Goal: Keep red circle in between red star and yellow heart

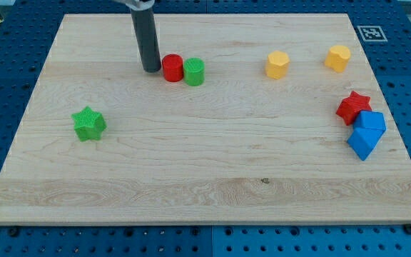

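The red circle (173, 68) stands at the view's upper middle-left, touching the green circle (194, 72) on its right. My tip (150, 70) is just left of the red circle, almost touching it. The red star (352, 107) is at the view's far right, against a blue block (370, 121). Two yellow blocks sit at the upper right. The right one (337, 58) looks like the yellow heart and the left one (277, 64) looks like a hexagon, though their shapes are hard to tell apart.
A green star (88, 123) lies at the view's left. A second blue block (362, 144) touches the first, below the red star near the board's right edge (403, 135). An ArUco tag (369, 32) marks the top right corner.
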